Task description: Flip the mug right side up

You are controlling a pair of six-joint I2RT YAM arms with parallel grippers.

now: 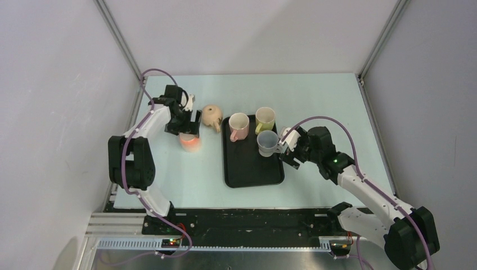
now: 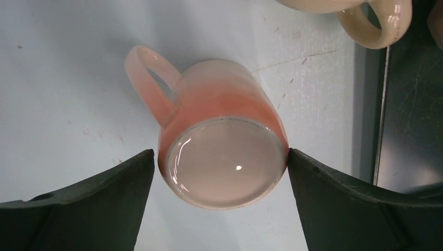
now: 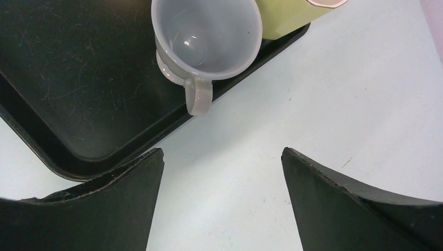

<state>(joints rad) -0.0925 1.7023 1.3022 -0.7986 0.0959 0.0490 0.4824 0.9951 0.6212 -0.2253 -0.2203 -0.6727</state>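
An orange mug [image 1: 190, 143] stands upside down on the table left of the tray, its flat base facing up and its handle pointing to the upper left in the left wrist view [image 2: 224, 151]. My left gripper [image 1: 188, 128] hangs right above it, open, with one finger on each side of the base [image 2: 221, 157]. The right finger touches the mug's wall and the left finger is a sliver away. My right gripper [image 1: 286, 147] is open and empty over bare table [image 3: 223, 157], just off the tray's right edge.
A black tray [image 1: 253, 174] holds an upright pink mug [image 1: 238, 126], a yellow mug [image 1: 265, 118] and a grey mug [image 1: 268, 142], whose handle points at my right gripper [image 3: 206, 39]. A tan mug [image 1: 212, 116] sits on the table just left of the tray.
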